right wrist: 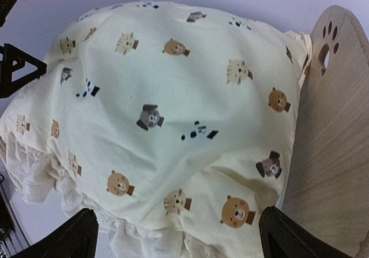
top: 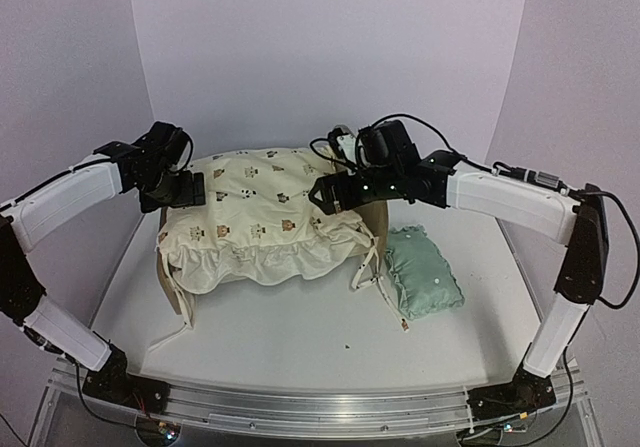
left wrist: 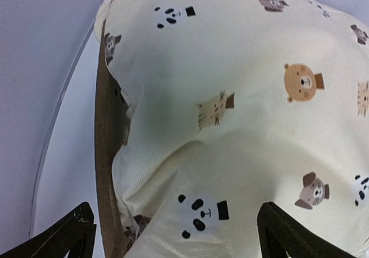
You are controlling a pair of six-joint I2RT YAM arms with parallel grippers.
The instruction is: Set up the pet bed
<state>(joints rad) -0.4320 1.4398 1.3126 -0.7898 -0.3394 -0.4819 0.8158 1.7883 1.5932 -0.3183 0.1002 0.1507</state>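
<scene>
My left gripper (top: 190, 189) and right gripper (top: 325, 195) hang wide open, holding nothing, at either end of the cream animal-print cushion (top: 260, 217) draped over the pet bed (right wrist: 331, 131), which stands at centre frame; a mint pillow (top: 422, 272) lies on the white surface (top: 300, 327) just right of it

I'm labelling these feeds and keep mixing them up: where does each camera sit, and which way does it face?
Top external: above and behind the bases, facing the table; both arms show, left gripper and right gripper open.
Left wrist: over the cushion, beside the pet bed rail; its fingers show.
Right wrist: over the cushion, toward the headboard; its fingers show.
Shared: the cushion.
</scene>
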